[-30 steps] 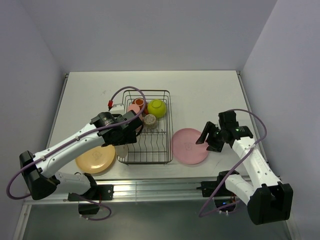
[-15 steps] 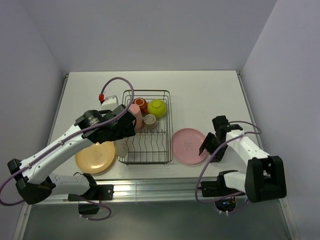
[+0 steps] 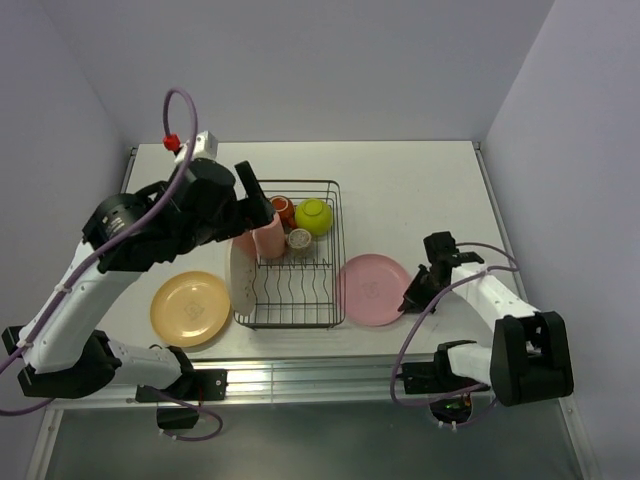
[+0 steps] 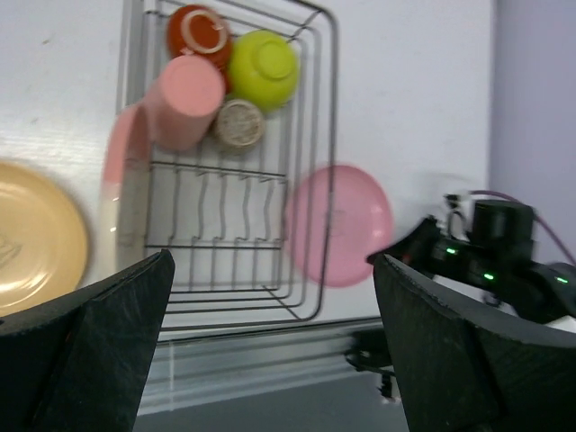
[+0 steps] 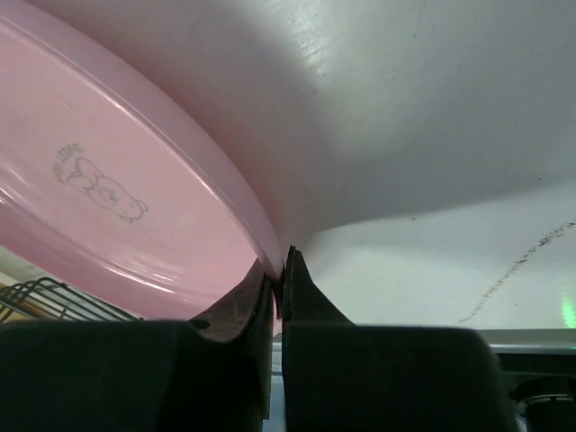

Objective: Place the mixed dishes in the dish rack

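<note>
The pink plate (image 3: pixel 372 290) lies on the table (image 3: pixel 420 190), just right of the rack (image 3: pixel 340 255). Its left edge is at the rack's wires, but I cannot tell if it touches them. The right gripper (image 5: pixel 279 265) has its two fingers pressed together on the plate's thin rim, on the side away from the rack. The left gripper (image 4: pixel 270 259) hangs high over the rack with its fingers wide apart and nothing in them.

The plate looks like plastic, so it is likely light and stiff and will not break easily. It is also smooth, so it may slip. The rim is the only part fingers can get around while it lies flat, so that is the place to hold. Held by one edge, it may swing or tip, so the squeeze must be firm. The yellow plate (image 3: pixel 190 308) lies flat left of the rack and needs the same rim hold.
</note>
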